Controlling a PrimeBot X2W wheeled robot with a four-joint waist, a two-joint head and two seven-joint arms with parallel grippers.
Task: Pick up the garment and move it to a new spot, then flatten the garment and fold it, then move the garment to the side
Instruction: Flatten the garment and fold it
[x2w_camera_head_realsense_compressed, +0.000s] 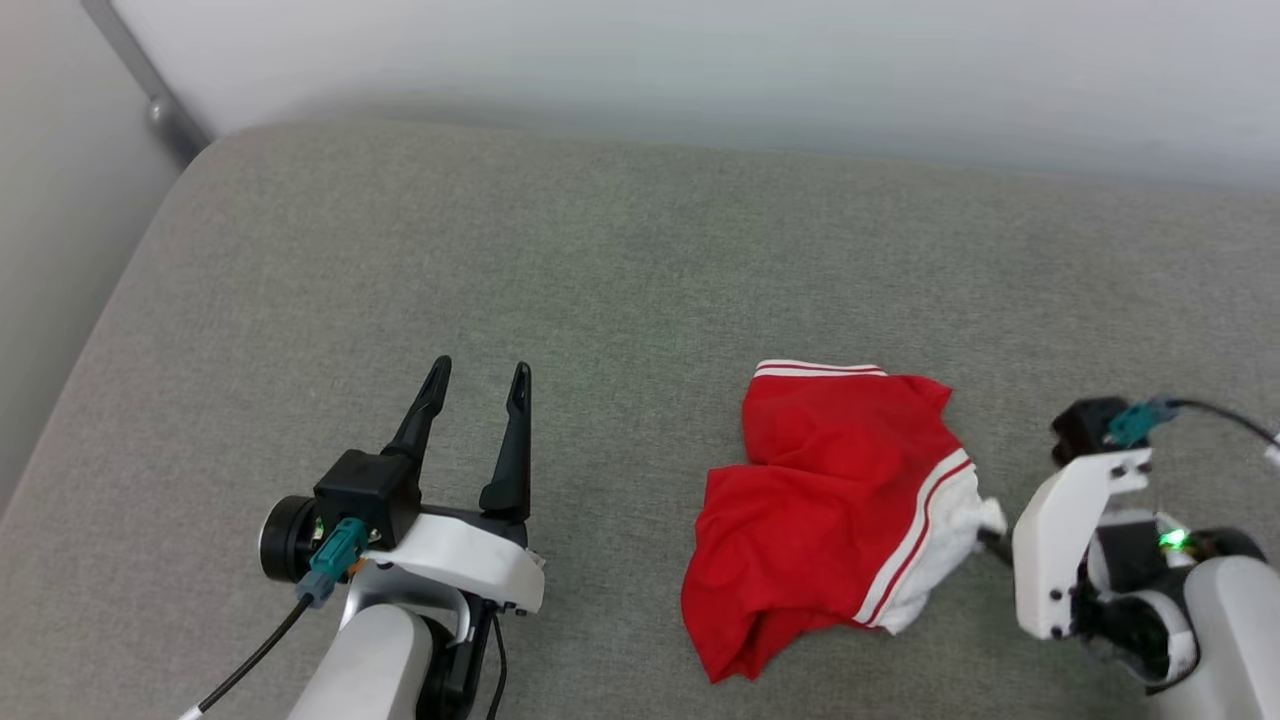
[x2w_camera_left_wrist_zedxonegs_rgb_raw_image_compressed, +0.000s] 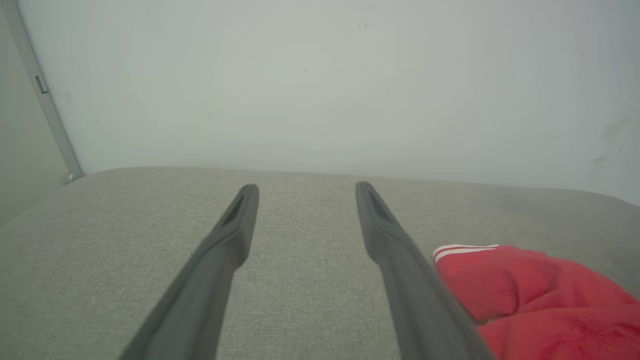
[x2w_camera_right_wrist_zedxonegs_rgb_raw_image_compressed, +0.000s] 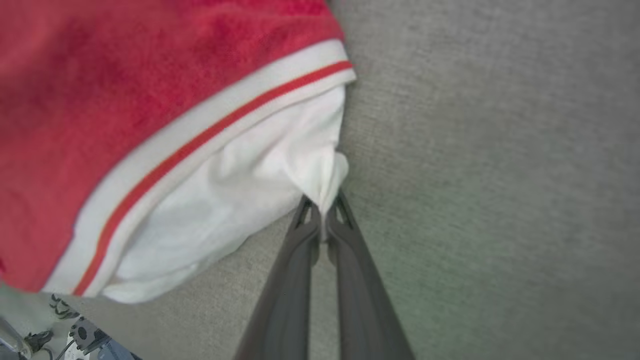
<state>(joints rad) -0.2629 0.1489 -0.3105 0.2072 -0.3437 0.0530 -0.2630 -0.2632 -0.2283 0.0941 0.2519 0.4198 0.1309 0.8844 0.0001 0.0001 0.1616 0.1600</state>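
Note:
The garment (x2w_camera_head_realsense_compressed: 830, 500) lies crumpled on the grey cushion, right of centre: red cloth with a white sleeve (x2w_camera_right_wrist_zedxonegs_rgb_raw_image_compressed: 225, 200) and red-white stripe trim; its print is hidden. My right gripper (x2w_camera_right_wrist_zedxonegs_rgb_raw_image_compressed: 322, 210) is shut on a pinch of the white sleeve's edge, at the garment's right side (x2w_camera_head_realsense_compressed: 990, 530). My left gripper (x2w_camera_head_realsense_compressed: 478, 385) stands open to the left of the garment, fingers apart and empty over bare cushion. In the left wrist view the garment (x2w_camera_left_wrist_zedxonegs_rgb_raw_image_compressed: 540, 300) lies just right of my right-hand finger (x2w_camera_left_wrist_zedxonegs_rgb_raw_image_compressed: 395, 250).
The grey cushion (x2w_camera_head_realsense_compressed: 500, 250) stretches wide to the left and behind the garment. A pale wall (x2w_camera_head_realsense_compressed: 700, 60) runs along its far edge, and a grey metal bar (x2w_camera_head_realsense_compressed: 150, 90) stands at the back left corner.

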